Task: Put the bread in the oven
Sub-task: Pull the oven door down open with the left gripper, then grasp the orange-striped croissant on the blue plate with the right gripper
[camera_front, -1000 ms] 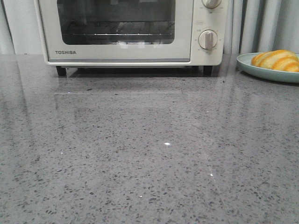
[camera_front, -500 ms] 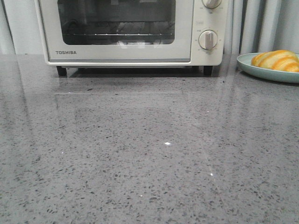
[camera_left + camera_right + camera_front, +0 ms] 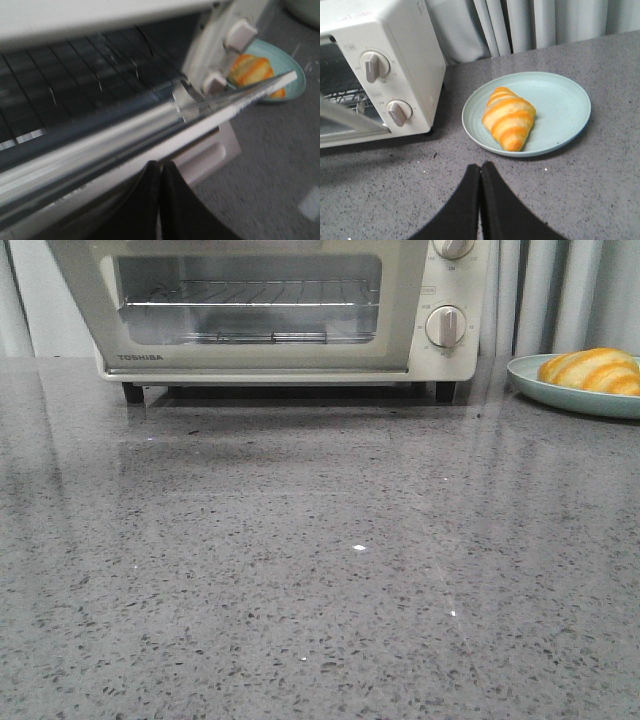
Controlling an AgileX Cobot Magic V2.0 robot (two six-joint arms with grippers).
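The oven (image 3: pixel 270 310) is a boxy cream-white thing with a smooth painted shell, a glass window in its door (image 3: pixel 240 300) and two round knobs (image 3: pixel 446 326) stacked down its right side. Half a second ago that door stood flat and shut, the window dark; now it tips outward from the top, partly open, and the bright wire rack (image 3: pixel 250 305) shows plainly through the glass. The left wrist view is blurred, with the door's top edge (image 3: pixel 150 130) running slantwise across it and the rack's dark grid beyond.

The bread (image 3: pixel 509 118) has not moved: a plump, glossy crescent roll, golden-orange with pale cream stripes, lying on a shallow pale teal plate (image 3: pixel 560 100) just to the right of the oven, apart from it. The plate is smooth and plain with a soft gloss. Everything sits on a grey stone-look counter (image 3: pixel 320 570), polished enough to throw back a dim reflection of the oven front.

The left gripper (image 3: pixel 160 200) has its two black fingers pressed together, closed, just beneath the door's edge; whether they touch it I cannot tell. The right gripper (image 3: pixel 480 205) is likewise closed on nothing, hanging over bare counter near the plate's front rim. Pleated grey curtains (image 3: pixel 540 25) hang behind. The half-lowered door stands across the oven's mouth.
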